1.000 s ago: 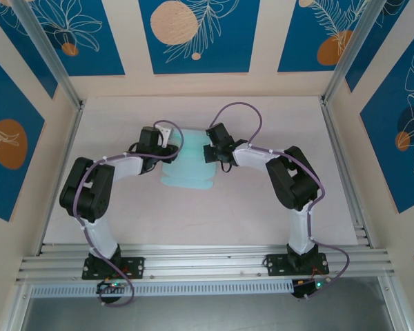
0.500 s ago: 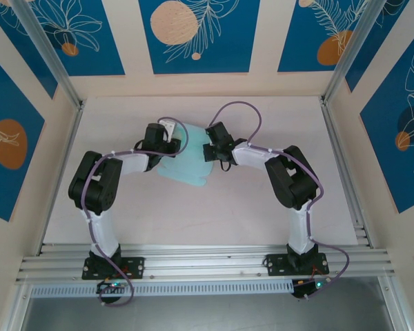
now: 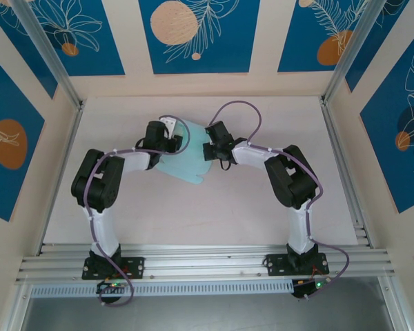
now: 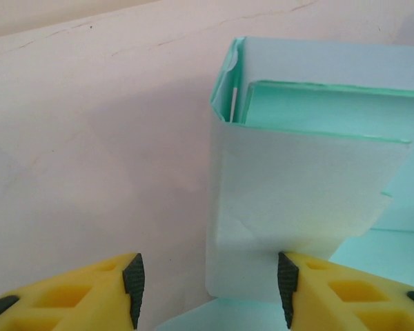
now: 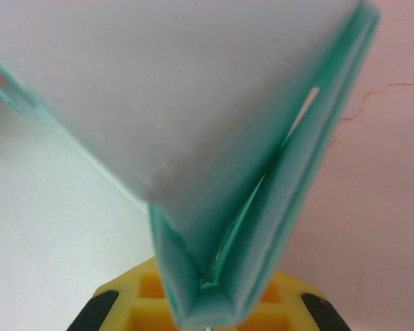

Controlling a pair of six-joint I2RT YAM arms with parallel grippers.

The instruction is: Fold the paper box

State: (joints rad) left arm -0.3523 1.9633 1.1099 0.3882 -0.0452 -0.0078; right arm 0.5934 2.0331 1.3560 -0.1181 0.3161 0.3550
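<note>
Both arms reach from the near edge of the table [image 3: 193, 221] toward its middle. There the left gripper [image 4: 210, 279] is released, its yellow fingers well apart, with one black pad right at the lower edge of an upright panel of the paper box [image 3: 186, 164]. The right gripper [image 5: 207, 314] is clenched on the box's folded edge, pinching several layers of pale blue-green card. The partly folded box sits mid-table between the two grippers. Blue-patterned wall panels [image 3: 196, 34] stand behind.
</note>
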